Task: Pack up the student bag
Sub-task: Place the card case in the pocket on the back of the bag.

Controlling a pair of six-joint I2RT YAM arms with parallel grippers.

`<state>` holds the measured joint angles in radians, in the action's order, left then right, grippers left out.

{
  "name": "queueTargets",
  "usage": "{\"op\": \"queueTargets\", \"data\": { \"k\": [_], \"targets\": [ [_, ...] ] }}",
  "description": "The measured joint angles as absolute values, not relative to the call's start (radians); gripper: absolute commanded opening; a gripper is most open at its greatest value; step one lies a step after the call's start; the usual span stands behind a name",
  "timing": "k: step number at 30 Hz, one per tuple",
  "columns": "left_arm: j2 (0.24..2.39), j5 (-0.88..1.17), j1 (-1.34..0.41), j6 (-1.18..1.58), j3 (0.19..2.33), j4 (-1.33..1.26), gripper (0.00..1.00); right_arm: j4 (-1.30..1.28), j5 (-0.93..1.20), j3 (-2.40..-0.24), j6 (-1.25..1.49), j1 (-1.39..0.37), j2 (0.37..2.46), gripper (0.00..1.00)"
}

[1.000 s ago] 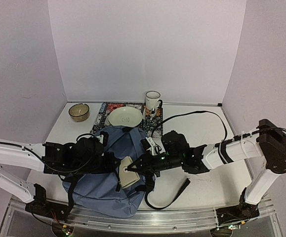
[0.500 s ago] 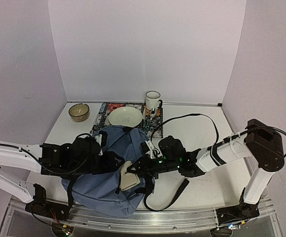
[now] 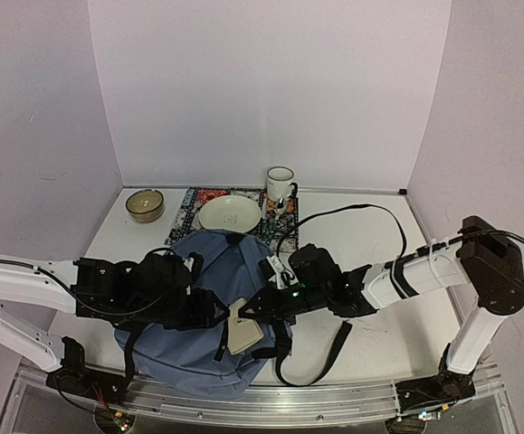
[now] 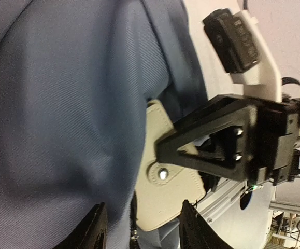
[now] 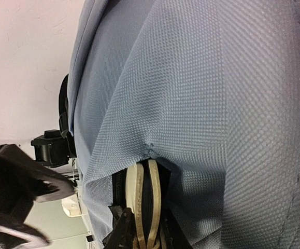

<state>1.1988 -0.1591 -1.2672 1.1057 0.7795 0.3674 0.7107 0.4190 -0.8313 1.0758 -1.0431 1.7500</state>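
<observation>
The right claw [image 5: 143, 234] is almost closed, and it pinches the thin edge of a flat tan pouch [image 5: 148, 194] with a shiny round snap. Just past its tips, the pouch slips into a dark zipper gap in the big, soft slate-blue cloth backpack [image 5: 217, 104]. One part is under the blue cloth and one part sticks out. The left claw [image 4: 143, 228] is on the other side of the pouch, facing the right claw. It is about half open. Blue cloth and the pouch's bottom edge sit between its fingers, but it squeezes nothing. The pouch's long side seems to run from the right claw's tips toward the near edge of the white tabletop [image 3: 379, 235]. The inside of the backpack lies away from the right claw, over toward the left claw. So I think the right claw, the one holding the pouch, has to push it sideways toward the left claw to get it deeper in. The cloth could bunch up and block it. The backpack lies flat on the tabletop under both claws.
</observation>
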Motion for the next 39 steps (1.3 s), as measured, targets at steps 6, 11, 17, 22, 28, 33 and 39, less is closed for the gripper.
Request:
{"op": "queueTargets", "data": {
  "k": [6, 11, 17, 22, 28, 33, 39],
  "targets": [
    [1.227, -0.17, -1.271, 1.124, 0.816, 0.505, 0.49, 0.711, 0.419, -0.832, 1.082, -1.044, 1.75, 0.0],
    [1.272, -0.169, -1.274, 1.114, 0.86, 0.536, 0.43, 0.711, 0.42, -0.837, 1.092, -1.044, 1.751, 0.0],
    [1.355, -0.168, -1.275, 1.077, 0.896, 0.566, 0.33, 0.718, 0.422, -0.844, 1.104, -1.045, 1.765, 0.0],
    [1.39, -0.17, -1.275, 1.055, 0.916, 0.589, 0.23, 0.727, 0.421, -0.844, 1.114, -1.047, 1.769, 0.0],
    [1.404, -0.176, -1.275, 1.035, 0.936, 0.603, 0.03, 0.751, 0.404, -0.844, 1.139, -1.057, 1.776, 0.0],
    [1.404, -0.181, -1.275, 1.021, 0.936, 0.605, 0.0, 0.784, 0.398, -0.843, 1.161, -1.057, 1.791, 0.0],
    [1.381, -0.183, -1.275, 1.023, 0.923, 0.59, 0.0, 0.882, 0.345, -0.788, 1.188, -1.065, 1.788, 0.0]
  ]
}}
